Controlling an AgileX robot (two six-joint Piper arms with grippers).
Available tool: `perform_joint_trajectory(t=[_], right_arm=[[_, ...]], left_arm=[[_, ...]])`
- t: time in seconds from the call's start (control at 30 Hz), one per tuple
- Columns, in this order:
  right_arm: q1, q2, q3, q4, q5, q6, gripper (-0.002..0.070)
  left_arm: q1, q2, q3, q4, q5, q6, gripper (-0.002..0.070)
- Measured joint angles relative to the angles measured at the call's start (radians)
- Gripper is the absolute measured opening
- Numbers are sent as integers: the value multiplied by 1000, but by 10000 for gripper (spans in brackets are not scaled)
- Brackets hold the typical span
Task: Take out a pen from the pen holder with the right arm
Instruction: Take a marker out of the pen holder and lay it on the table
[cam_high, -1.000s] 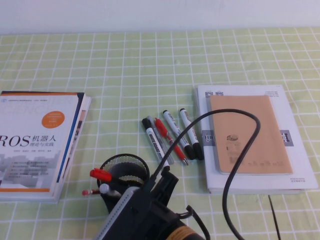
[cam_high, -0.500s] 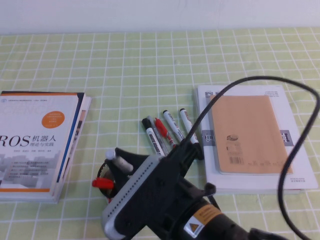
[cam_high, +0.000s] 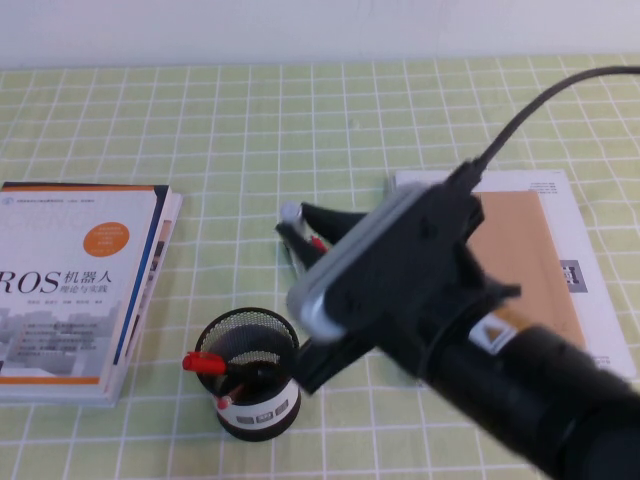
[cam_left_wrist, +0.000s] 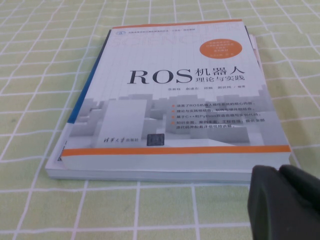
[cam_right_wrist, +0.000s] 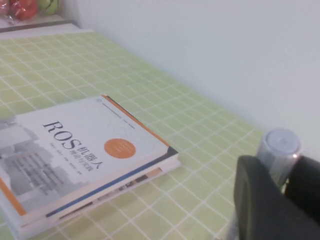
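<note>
The black mesh pen holder (cam_high: 252, 372) stands near the table's front edge with a red-capped pen (cam_high: 203, 362) and one other pen (cam_high: 226, 401) leaning in it. My right gripper (cam_high: 318, 225) hangs above and beyond the holder, shut on a grey-capped pen (cam_high: 291, 212) that is clear of the holder. In the right wrist view the pen's cap (cam_right_wrist: 280, 146) sticks out between the black fingers (cam_right_wrist: 260, 200) of the right gripper (cam_right_wrist: 286, 176). My left gripper (cam_left_wrist: 280, 172) shows only in the left wrist view, shut and holding nothing, just off the corner of the ROS book (cam_left_wrist: 175, 100).
The ROS book (cam_high: 70, 290) lies on another book at the left. A tan notebook (cam_high: 555, 265) rests on a white book (cam_high: 590, 215) at the right. My right arm hides most of the pens lying between holder and notebook; a red bit (cam_high: 318, 242) shows.
My right arm has risen and swung away from the holder toward the table's middle, carrying the grey-capped pen up and out. The holder's opening now shows fully.
</note>
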Motion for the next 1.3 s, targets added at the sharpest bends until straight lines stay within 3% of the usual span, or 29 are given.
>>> perform_joint_trajectory(t=[0.23, 0.57, 0.77, 1.0, 1.3], right_arm=[[-239, -17, -33, -60, 327, 186, 77], [-525, 59, -203, -475, 872, 776, 77], [-558, 208, -415, -715, 1165, 1009, 77], [-558, 445, -708, -750, 1409, 1042, 77], [-558, 729, -1044, -740, 1516, 1045, 76]], left_arm=[[0, 0, 0, 0, 0, 0, -6], [0, 0, 0, 0, 0, 0, -6], [0, 0, 0, 0, 0, 0, -6], [0, 0, 0, 0, 0, 0, -6], [0, 0, 0, 0, 0, 0, -6]])
